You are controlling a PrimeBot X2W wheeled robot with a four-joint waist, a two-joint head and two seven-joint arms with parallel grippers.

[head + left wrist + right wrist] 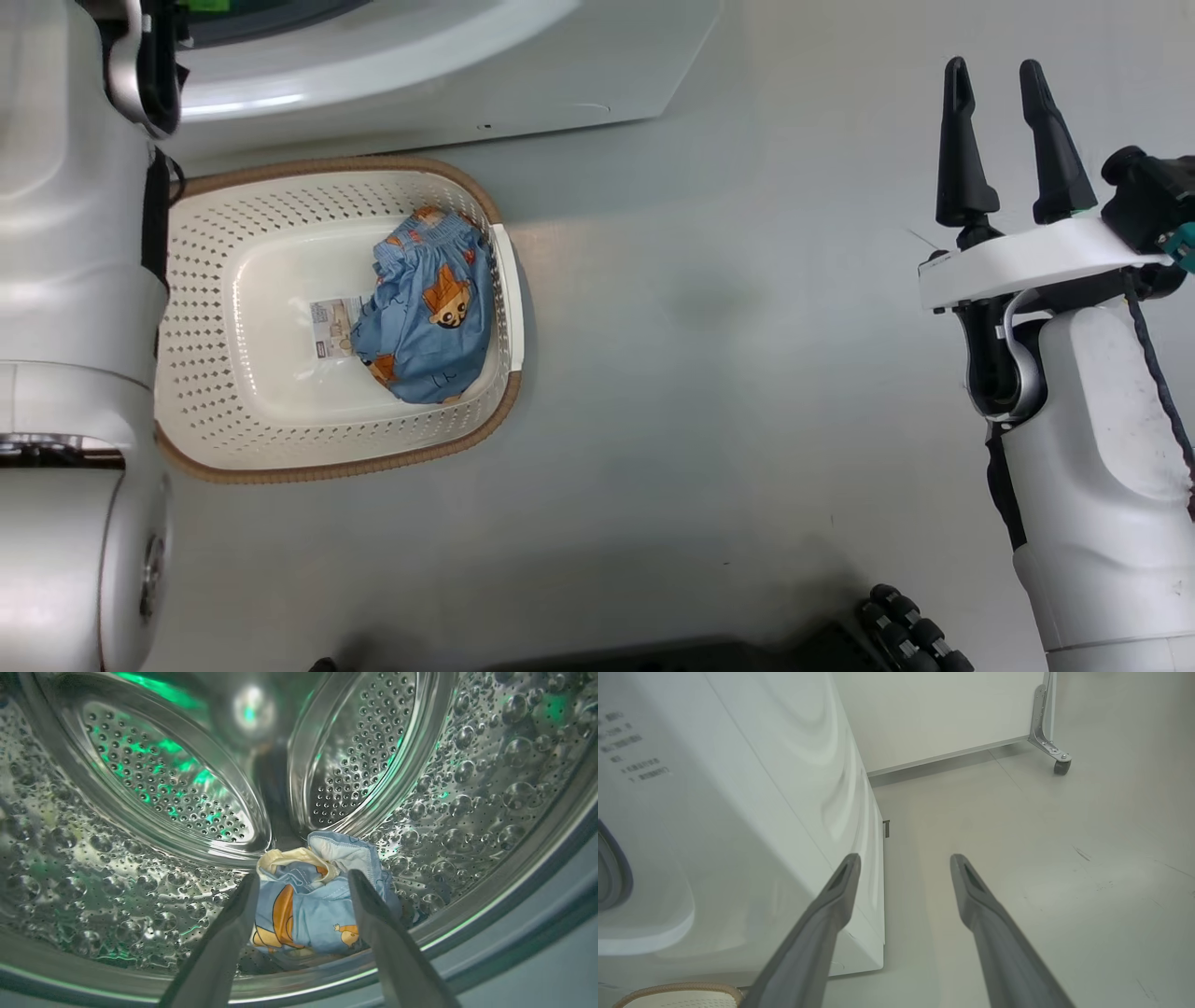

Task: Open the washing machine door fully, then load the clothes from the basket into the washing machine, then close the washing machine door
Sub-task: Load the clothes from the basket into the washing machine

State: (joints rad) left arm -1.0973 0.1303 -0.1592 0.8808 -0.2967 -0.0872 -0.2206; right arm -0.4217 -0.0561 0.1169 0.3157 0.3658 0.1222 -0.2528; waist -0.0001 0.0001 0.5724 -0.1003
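The left gripper [303, 876] is inside the drum [93, 858], fingers spread and gripping nothing, a garment [308, 914] lying just beyond them. Another garment [429, 317] sits in the basket [215, 411] (right end, near the washer [420, 84]). The right gripper [992, 67], far right, hangs wide and empty.

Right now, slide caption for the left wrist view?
Left gripper, jaws open, facing a blue printed garment lying inside the washing machine drum.

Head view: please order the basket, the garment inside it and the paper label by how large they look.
1. basket: largest.
2. garment: covers part of the basket floor.
3. label: smallest, at the garment's edge.
All three lie at about the same depth, so nearness does not put the order in doubt.
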